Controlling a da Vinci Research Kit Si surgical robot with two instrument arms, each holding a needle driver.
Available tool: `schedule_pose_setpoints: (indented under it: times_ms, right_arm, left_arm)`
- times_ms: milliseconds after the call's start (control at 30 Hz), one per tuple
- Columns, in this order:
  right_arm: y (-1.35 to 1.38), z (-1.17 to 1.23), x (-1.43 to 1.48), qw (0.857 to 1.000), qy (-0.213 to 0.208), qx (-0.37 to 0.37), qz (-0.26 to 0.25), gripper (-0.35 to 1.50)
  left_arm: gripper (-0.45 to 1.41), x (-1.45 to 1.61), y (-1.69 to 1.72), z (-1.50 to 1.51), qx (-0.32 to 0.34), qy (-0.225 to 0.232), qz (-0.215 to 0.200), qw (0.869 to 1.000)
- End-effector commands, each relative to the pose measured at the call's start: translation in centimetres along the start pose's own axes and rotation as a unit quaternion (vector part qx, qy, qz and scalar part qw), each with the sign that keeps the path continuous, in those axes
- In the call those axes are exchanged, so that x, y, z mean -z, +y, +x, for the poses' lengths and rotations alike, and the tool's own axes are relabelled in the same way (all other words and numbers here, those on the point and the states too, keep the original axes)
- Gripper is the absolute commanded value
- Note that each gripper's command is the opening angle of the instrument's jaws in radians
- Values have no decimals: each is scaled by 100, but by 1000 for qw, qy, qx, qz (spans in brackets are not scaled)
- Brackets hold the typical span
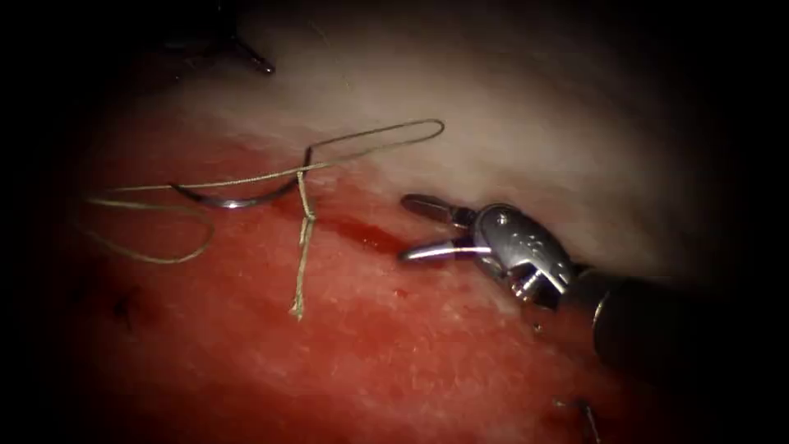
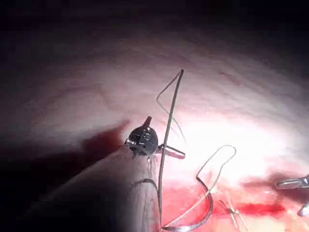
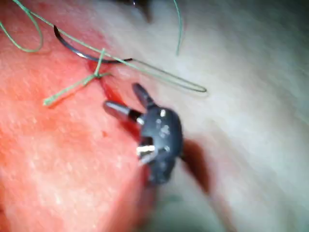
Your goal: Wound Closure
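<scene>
The curved needle (image 1: 234, 200) lies on the tissue (image 1: 394, 345) left of the cut (image 1: 362, 234), held by neither tool; it looks free of the tissue. Thread (image 1: 386, 136) runs from its right end in a long loop, then back left in slack curls. A tied knot (image 1: 306, 215) sits at the cut's left end with a cut tail hanging down. My right tool (image 1: 404, 228) hovers over the cut just right of the knot, jaws open and empty. My left tool (image 2: 164, 137) sits far back in shadow (image 1: 261, 66), jaws spread, with a strand crossing in front of it.
Red fluid (image 1: 374, 238) pools along the cut. Dark stitch marks (image 1: 123, 308) sit at the lower left, and a short thread end (image 1: 588, 415) sticks up at the lower right. Pale fatty tissue (image 1: 509, 140) rises behind the cut.
</scene>
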Motion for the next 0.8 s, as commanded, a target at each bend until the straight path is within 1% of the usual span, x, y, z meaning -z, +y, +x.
schedule_pose_setpoints:
  times_ms: [33,133,233,333,433,500,567,633,700,767,800]
  right_arm:
    - [0,-4,-7,1000,1,0,2,126]
    - [0,-4,-6,1000,1,0,2,126]
    - [0,-4,-4,1000,1,0,3,126]
    - [0,-4,-2,1000,1,3,4,126]
    - [0,-5,-2,1000,1,3,4,126]
    - [-1,-5,-2,1000,1,4,4,126]
    - [-1,-5,-3,1000,1,4,4,126]
    - [-1,-5,-2,1000,1,4,4,126]
    - [-1,-6,-2,1000,1,4,4,126]
    - [-1,-6,-1,1000,1,4,5,126]
    - [-1,-6,0,1000,1,4,5,126]
  left_arm:
    - [130,-6,0,-3,-4,-8,-3,1000]
    - [126,0,11,-8,-3,-23,-7,1000]
    - [123,7,21,-15,-5,-26,-11,1000]
    - [118,14,37,-28,-10,-36,-14,999]
    - [114,15,55,-40,-17,-55,-41,997]
    - [106,14,66,-41,-16,-54,-65,996]
    - [106,13,77,-37,-14,-52,-80,995]
    - [104,11,89,-28,-10,-38,-90,995]
    - [99,9,102,-15,-22,-18,-98,995]
    - [91,7,115,-2,-44,-1,-106,993]
    - [86,6,125,6,-73,8,-112,991]
